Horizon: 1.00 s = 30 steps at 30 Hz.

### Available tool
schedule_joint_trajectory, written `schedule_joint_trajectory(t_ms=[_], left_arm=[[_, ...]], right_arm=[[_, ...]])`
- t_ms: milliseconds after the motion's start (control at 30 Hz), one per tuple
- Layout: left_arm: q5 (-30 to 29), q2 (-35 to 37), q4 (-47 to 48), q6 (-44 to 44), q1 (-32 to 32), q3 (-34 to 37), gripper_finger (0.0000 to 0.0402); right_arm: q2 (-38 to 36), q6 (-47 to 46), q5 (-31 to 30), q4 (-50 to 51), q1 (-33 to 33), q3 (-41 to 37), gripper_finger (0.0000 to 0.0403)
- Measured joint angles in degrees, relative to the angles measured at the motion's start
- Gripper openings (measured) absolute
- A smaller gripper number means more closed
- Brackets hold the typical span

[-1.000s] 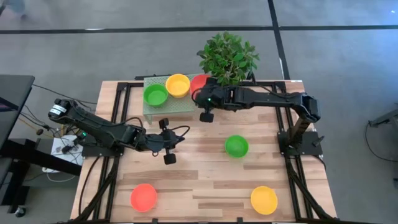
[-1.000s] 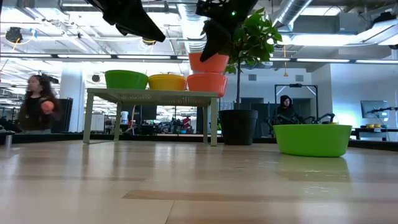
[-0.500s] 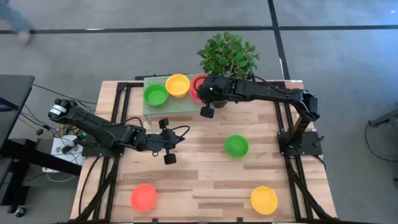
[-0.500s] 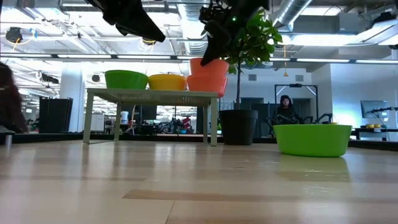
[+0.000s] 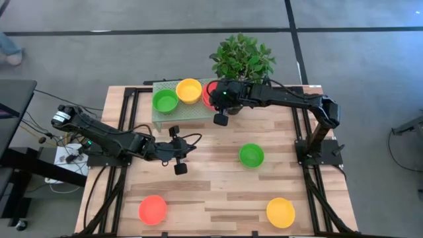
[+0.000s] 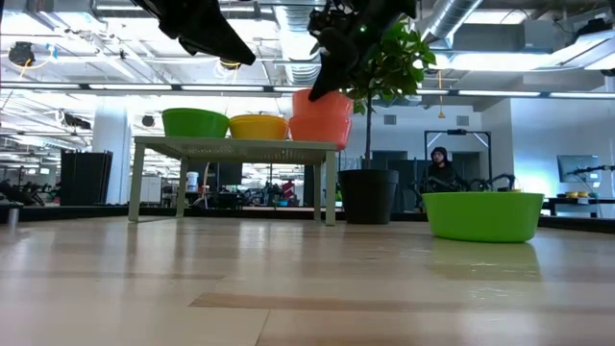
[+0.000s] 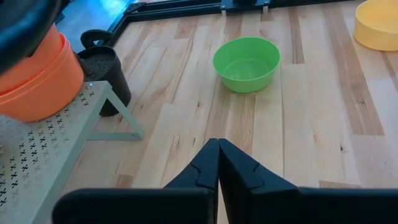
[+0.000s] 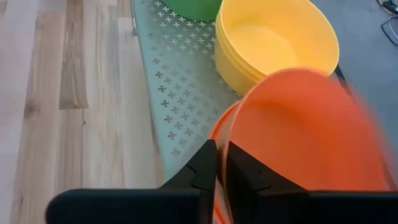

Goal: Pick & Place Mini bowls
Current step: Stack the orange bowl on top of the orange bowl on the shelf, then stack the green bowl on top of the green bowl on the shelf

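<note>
A pale green perforated shelf (image 5: 178, 114) at the table's far side carries a green bowl (image 5: 164, 100), a yellow bowl (image 5: 189, 90) and a red-orange bowl (image 6: 306, 133). My right gripper (image 5: 215, 98) hangs over that shelf end, shut on a second red-orange bowl (image 8: 305, 137) that sits tilted in the first. On the tabletop rest a green bowl (image 5: 251, 155), a red-orange bowl (image 5: 153, 209) and a yellow bowl (image 5: 281, 212). My left gripper (image 7: 217, 142) is shut and empty above the table's middle left (image 5: 178, 149). My right gripper pinches the upper red-orange bowl by its rim (image 8: 231, 132), one finger inside the bowl and one outside. The fingers slant down from above on the table's right side. The bowl is tilted, its underside resting in the lower red-orange bowl (image 8: 217, 138) on the shelf.
A black pot with a leafy plant (image 5: 242, 61) stands just beyond the shelf's right end, close to my right arm. Black frame rails run along the table's left and right edges. Bare wood lies between the three bowls on the table.
My right gripper moved a little toward the table's far edge and down, carrying the red-orange bowl from above the shelf into the red-orange bowl standing there. The carried bowl tipped as it came down and now sits tilted inside the lower one.
</note>
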State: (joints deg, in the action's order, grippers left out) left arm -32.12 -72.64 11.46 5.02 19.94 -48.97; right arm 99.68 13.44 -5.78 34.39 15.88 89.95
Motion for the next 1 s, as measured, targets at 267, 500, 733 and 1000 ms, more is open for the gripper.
schedule_joint_trajectory(t_ms=[267,500,733,1000], left_arm=[[0.0,0.0,0.0,0.0,0.0,0.0,0.0008],[0.0,0.0,0.0,0.0,0.0,0.0,0.0011],[0.0,0.0,0.0,1.7,0.0,0.0,0.0007],[0.2,0.0,0.0,4.9,0.1,0.0,0.0011]], right_arm=[[0.0,0.0,-0.1,0.1,0.0,0.0,0.0061],[0.0,0.1,-0.2,0.1,-2.3,0.0,0.007],[-0.9,0.1,-0.3,3.4,-8.6,0.0,0.0071],[-4.5,-1.0,-0.5,18.4,-19.7,0.0,0.0071]])
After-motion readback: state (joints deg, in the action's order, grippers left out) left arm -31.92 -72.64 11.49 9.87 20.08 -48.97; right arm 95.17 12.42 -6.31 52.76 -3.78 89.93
